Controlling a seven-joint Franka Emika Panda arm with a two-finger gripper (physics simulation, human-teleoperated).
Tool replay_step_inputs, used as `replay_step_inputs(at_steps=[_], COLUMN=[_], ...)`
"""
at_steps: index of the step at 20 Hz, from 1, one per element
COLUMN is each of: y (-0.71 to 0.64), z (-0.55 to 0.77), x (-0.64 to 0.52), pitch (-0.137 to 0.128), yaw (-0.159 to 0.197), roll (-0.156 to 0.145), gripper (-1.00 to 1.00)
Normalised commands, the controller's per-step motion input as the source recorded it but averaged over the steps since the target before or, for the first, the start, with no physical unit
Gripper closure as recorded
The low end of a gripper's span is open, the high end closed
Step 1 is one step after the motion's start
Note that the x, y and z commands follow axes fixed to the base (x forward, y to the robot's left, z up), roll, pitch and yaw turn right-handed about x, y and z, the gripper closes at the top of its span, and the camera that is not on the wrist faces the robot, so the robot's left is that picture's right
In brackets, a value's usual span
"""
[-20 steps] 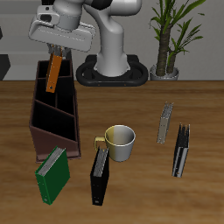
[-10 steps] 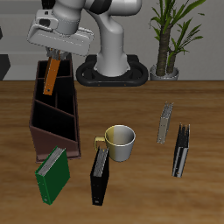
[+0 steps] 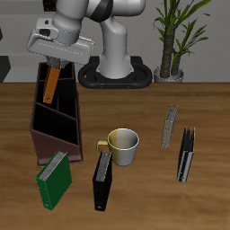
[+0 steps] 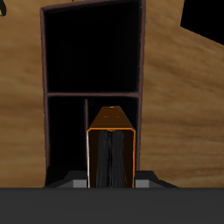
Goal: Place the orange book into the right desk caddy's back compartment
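Observation:
My gripper (image 3: 56, 64) is shut on the orange book (image 3: 52, 81) and holds it upright, slightly tilted, over the back end of the right desk caddy (image 3: 56, 123), a tall maroon-brown box with inner partitions. The book's lower end hangs at the caddy's back compartment (image 3: 50, 91), about level with its rim. In the wrist view the orange book (image 4: 111, 153) stands between my fingers, with the caddy's dark compartments (image 4: 92, 52) and a partition (image 4: 92, 93) below it.
A green book (image 3: 53, 178) leans at the caddy's front end. A black book (image 3: 103, 180) lies beside a cream mug (image 3: 122, 145). A thin grey book (image 3: 169, 127) and another black book (image 3: 186, 154) lie farther across. A potted plant (image 3: 171, 40) stands at the back.
My gripper and the orange book have moved slightly lower toward the caddy's back compartment. Nothing else on the table has moved.

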Motion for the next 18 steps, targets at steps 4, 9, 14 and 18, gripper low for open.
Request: replay_step_inputs(at_steps=[4, 9, 14, 18], y=[0.01, 0.0, -0.02, -0.05], z=[-0.14, -0.12, -0.2, -0.21], x=[0.06, 0.06, 0.11, 0.05], pitch=[0.02, 0.016, 0.015, 0.026], yaw=[0.003, 0.003, 0.016, -0.008], roll=[0.005, -0.002, -0.013, -0.005], gripper=[1.0, 1.0, 1.0, 1.0])
